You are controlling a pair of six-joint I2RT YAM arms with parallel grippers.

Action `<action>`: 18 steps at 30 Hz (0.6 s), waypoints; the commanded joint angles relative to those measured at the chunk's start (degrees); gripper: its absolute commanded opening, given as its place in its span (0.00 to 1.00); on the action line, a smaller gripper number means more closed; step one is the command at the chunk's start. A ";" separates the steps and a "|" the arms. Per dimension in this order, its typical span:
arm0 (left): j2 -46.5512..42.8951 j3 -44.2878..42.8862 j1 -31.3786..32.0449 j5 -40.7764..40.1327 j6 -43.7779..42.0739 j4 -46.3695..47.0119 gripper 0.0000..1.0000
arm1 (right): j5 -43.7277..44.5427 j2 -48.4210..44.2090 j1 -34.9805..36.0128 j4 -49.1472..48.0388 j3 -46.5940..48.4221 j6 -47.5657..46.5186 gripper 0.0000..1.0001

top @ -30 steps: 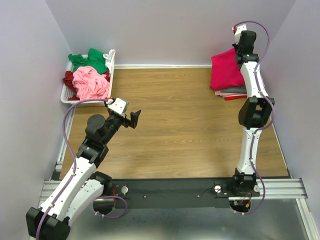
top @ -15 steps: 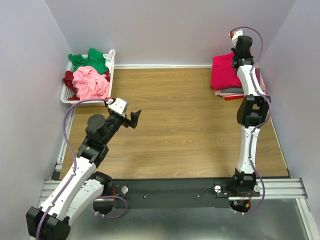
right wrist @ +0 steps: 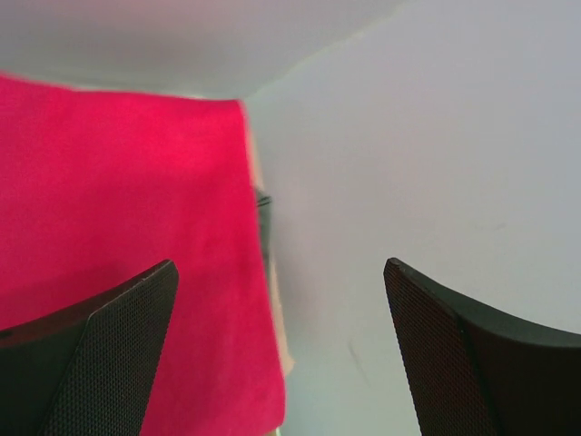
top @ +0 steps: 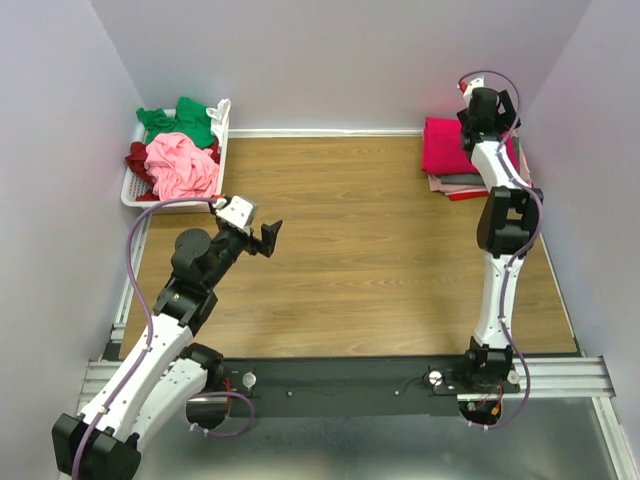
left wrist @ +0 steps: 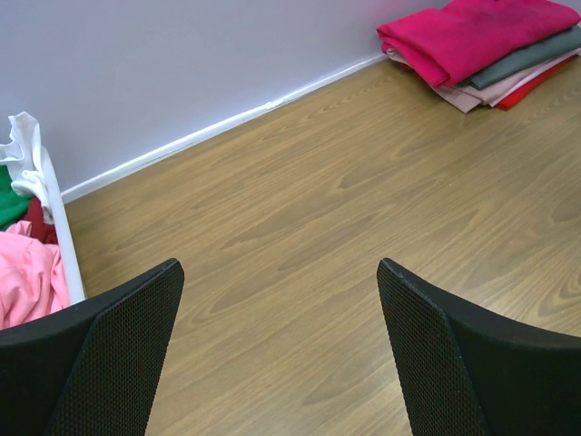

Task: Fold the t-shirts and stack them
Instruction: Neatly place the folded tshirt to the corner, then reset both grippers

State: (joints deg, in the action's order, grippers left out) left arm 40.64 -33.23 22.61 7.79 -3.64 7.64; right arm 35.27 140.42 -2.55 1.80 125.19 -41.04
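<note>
The right arm (top: 497, 290) runs up the right side of the table (top: 350, 230), stretched almost to its full length, with its elbow bulging slightly toward the right edge. The right gripper (top: 487, 100) hangs at the far right corner, over the right edge of the crimson-pink shirt (top: 445, 145). In the wrist view its fingers (right wrist: 100, 354) stand wide apart with nothing between them. The shirt lies flat below on one side and the wall (right wrist: 436, 136) is on the other.

That shirt is folded and tops a stack at the far right of the table. Under it, the edges of a grey shirt (left wrist: 522, 62), a dusty pink shirt (left wrist: 458, 94) and a red shirt (left wrist: 537, 82) show.

The left arm (top: 150, 350) is folded at the near left, its forearm pointing toward the far right. The left gripper (top: 268, 238) hovers over bare wood, well apart from the stack, with its jaws spread wide and holding nothing.

At the far left, a white basket (top: 135, 195) holds a crumpled green shirt (top: 185, 120), a light pink shirt (top: 182, 165) and a maroon shirt (top: 135, 160).
</note>
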 commanded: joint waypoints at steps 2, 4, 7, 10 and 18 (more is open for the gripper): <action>-0.92 0.19 0.15 0.82 -0.32 1.06 0.95 | -16.51 -14.62 0.79 9.17 -8.19 11.22 1.00; -1.44 0.10 0.15 0.65 -0.23 0.89 0.95 | -29.95 -21.83 0.79 14.27 -14.33 12.73 1.00; -2.06 -0.16 0.07 -0.23 0.56 0.62 0.95 | -49.57 -30.28 0.79 20.48 -21.10 14.32 1.00; -2.76 -0.60 0.15 -2.34 2.40 0.36 0.95 | -66.65 -38.25 0.79 24.73 -29.16 16.33 1.00; -2.76 -4.20 -2.04 -7.26 8.47 -2.89 0.98 | -67.01 -59.53 0.79 22.12 -47.56 25.12 1.00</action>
State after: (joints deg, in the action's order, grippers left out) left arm 38.22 -34.13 22.17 4.27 0.54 6.48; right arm -28.38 87.13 -1.61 22.02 84.53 -22.00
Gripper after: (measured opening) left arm 0.983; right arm 0.996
